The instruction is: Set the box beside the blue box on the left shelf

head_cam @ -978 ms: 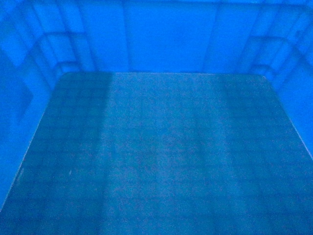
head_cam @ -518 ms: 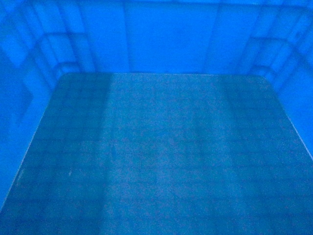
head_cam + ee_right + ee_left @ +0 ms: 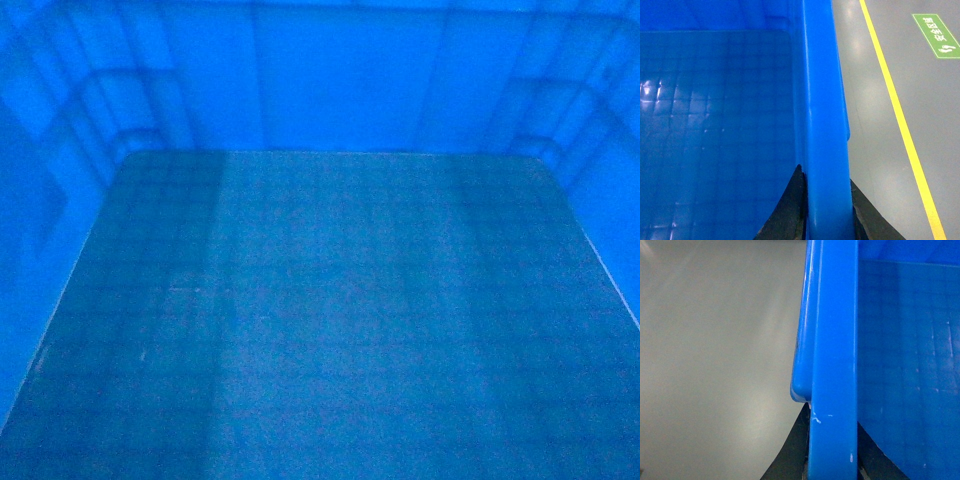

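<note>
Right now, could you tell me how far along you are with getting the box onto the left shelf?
Done: the box is picked up, the left gripper and right gripper each with jaws straddling a side wall. In hand: carrying it over grey floor with a yellow line. Left: no shelf or second blue box is in view, so placing remains.

We look straight down into the large deep bright-blue plastic crate [image 3: 330, 90], its floor filling the head view, with walls rising to the left, the right and at the far side. In our left wrist view the left gripper [image 3: 832, 467] straddles the crate's left rim, one dark finger [image 3: 790, 455] outside the wall and one inside. In the right wrist view the right gripper [image 3: 827, 220] straddles the right rim likewise, and outside that wall lies the smooth grey floor [image 3: 875, 125], crossed by a long painted yellow line [image 3: 900, 125] with a rectangular green floor sign [image 3: 936, 35] beyond it.
</note>
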Robot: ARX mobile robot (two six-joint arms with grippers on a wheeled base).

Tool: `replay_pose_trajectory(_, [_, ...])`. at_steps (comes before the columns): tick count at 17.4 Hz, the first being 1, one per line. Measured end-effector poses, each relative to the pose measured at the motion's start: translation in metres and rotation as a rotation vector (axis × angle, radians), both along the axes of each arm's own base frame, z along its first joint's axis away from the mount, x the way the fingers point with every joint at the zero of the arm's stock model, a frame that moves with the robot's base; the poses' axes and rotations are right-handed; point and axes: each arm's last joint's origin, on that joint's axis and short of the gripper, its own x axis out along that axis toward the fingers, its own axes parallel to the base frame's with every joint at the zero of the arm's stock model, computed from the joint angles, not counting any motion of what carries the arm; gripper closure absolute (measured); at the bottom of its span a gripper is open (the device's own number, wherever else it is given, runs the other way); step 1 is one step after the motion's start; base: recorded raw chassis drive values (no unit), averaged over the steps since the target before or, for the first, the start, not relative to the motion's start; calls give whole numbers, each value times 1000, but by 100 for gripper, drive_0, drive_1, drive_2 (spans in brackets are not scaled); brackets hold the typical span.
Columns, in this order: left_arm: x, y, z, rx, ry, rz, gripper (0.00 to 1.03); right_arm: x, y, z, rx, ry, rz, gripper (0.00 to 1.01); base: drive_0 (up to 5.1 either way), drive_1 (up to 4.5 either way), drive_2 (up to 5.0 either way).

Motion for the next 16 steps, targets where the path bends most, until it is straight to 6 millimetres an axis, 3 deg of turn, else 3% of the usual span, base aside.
replay_pose_trajectory(16, [0, 0, 0, 0, -2, 0, 95, 0, 0, 0, 0, -2, 0, 91, 1, 411, -408])
